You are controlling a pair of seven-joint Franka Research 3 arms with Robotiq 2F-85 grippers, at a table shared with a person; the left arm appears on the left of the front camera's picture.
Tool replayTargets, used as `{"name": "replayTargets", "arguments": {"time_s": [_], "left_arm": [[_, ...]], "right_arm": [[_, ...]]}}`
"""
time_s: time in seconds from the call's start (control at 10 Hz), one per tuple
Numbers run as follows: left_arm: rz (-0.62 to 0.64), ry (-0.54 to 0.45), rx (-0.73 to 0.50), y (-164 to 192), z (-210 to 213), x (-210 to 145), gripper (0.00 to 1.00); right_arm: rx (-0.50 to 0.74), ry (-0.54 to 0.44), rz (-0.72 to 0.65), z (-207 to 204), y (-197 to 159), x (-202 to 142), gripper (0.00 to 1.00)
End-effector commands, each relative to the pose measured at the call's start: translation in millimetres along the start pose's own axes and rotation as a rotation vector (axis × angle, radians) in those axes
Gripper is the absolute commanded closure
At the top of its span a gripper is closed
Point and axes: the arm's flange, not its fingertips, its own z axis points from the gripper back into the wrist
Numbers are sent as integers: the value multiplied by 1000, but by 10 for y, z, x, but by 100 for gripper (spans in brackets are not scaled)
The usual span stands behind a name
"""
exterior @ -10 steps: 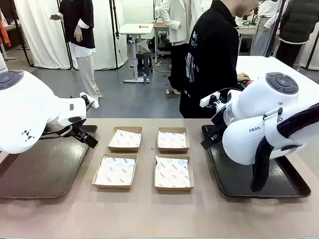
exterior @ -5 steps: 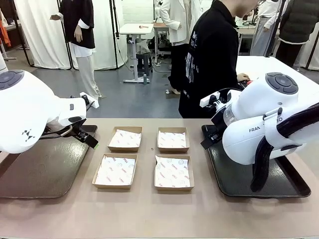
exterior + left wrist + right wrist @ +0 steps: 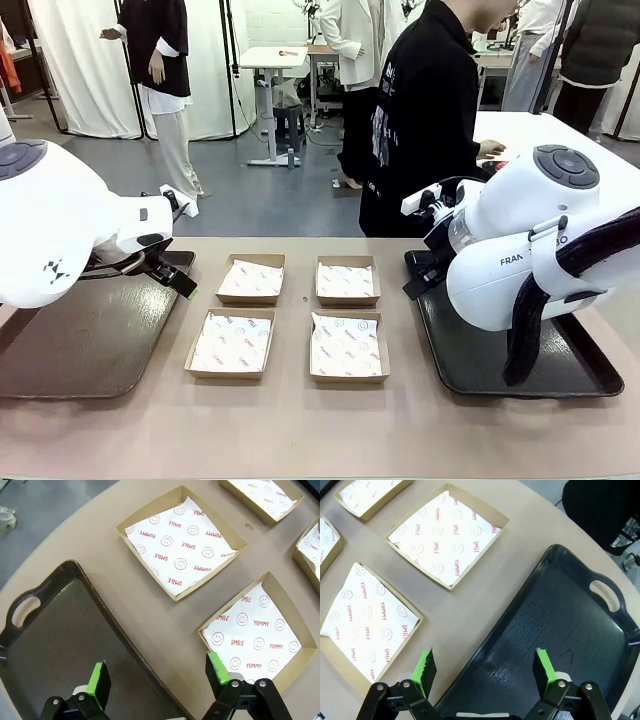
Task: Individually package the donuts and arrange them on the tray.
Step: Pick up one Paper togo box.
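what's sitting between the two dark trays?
Four open cardboard boxes, paper-lined and empty, in a two-by-two block, between the left tray and the right tray. Clearest in the front view.

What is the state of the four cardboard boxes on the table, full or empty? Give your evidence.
Empty: each box holds just a flat printed paper liner, with nothing lying on it.

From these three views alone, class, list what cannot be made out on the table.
Front view: the right arm covers much of the right tray; the left arm covers the far part of the left tray.
Front view: the speck between the far boxes is too small to identify.
Left wrist view: the topmost box is cut off by the top edge.
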Motion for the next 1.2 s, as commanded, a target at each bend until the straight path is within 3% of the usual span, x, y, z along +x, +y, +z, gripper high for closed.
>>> {"name": "replayTargets", "arguments": {"time_s": [0.0,0.8,0.9,1.1], "left_arm": [[0,0,0,-1,0,0,0],[0,0,0,0,0,0,0],[14,39,26,-93,201,-133,0],[-137,113,20,-201,728,-411,0]], "right_arm": [[0,0,0,0,0,0,0],[0,0,0,0,0,0,0],[-24,63,49,232,110,-132,0],[-54,110,124,722,157,-439,0]]}}
